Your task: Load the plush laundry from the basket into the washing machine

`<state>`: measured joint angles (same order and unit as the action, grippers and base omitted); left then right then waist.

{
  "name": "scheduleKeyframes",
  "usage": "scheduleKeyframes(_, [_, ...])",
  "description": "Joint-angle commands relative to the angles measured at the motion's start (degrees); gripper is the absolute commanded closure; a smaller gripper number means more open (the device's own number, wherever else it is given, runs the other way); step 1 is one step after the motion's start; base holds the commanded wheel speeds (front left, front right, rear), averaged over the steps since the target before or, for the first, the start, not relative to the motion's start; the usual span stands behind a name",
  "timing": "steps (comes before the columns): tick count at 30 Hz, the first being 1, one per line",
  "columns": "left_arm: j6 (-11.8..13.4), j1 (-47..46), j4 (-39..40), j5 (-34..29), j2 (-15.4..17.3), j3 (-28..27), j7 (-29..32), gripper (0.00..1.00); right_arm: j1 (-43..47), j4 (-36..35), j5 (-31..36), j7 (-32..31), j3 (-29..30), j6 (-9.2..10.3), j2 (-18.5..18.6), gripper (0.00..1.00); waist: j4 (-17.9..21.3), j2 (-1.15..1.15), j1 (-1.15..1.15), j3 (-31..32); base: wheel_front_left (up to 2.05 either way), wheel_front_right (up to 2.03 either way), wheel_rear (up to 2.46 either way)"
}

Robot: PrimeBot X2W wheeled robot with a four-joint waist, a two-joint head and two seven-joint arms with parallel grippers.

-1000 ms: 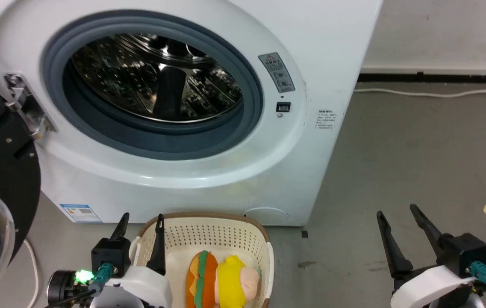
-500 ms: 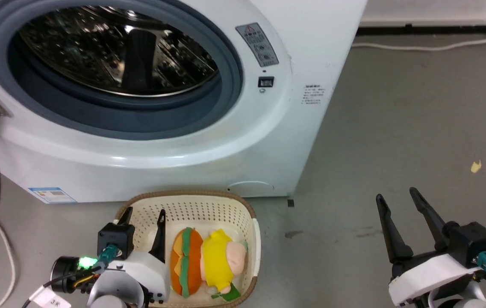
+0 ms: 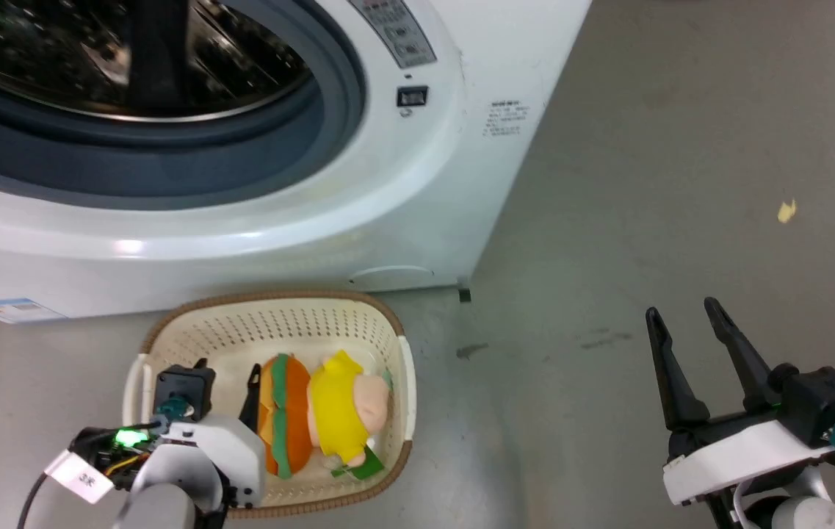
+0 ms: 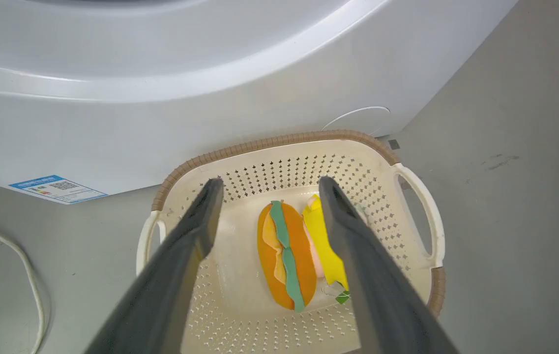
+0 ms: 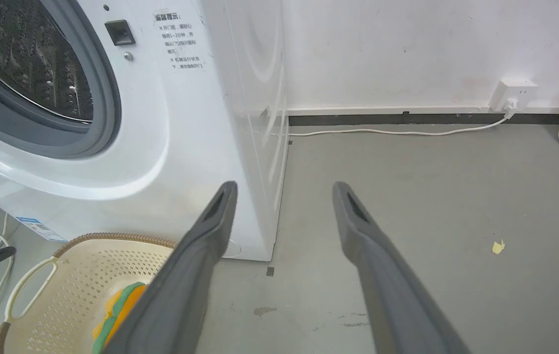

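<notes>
Orange plush laundry (image 4: 286, 255) is lying in the basket (image 4: 269, 143); left tool (image 4: 267, 183) is hovering above it, spread apart for the grasp.

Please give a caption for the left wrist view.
Open left pincer aimed at burger plush in cream basket before washing machine.

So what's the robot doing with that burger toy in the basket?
It looks ready to pick it up. The left gripper hangs over the basket, jaws open and aimed at the burger toy, not touching it yet. The toy lies inside the basket on the floor, right in front of the washer, whose round opening is uncovered. The right gripper is off to the side over the floor, jaws open, holding nothing.
</notes>
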<state>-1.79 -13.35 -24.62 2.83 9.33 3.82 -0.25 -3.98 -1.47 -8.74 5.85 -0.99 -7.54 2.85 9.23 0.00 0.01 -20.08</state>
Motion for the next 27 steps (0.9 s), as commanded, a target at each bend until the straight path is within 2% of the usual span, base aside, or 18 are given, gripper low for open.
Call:
scheduleKeyframes(1, [-0.3,-1.6,-1.6,0.4,0.8,0.2,0.2,0.00,-1.0,-0.5,-0.9,0.6,-0.2,0.02,0.0,0.00,1.0,0.00,-0.01,-1.7,0.00,0.00,0.00])
scheduleKeyframes(10, [-0.5,-5.8,-7.2,0.9,3.7,1.2,1.1,0.00,-2.4,-1.0,-2.9,1.7,-1.0,0.03,0.0,0.00,3.1,0.00,-0.01,-7.0,0.00,0.00,0.00])
scheduleKeyframes(27, [-1.7,-15.9,-17.3,0.9,6.8,5.0,5.4,0.00,-3.7,-2.7,-5.9,3.6,-0.9,0.03,0.0,0.00,5.5,0.00,-0.01,-15.9,0.00,0.00,0.00])
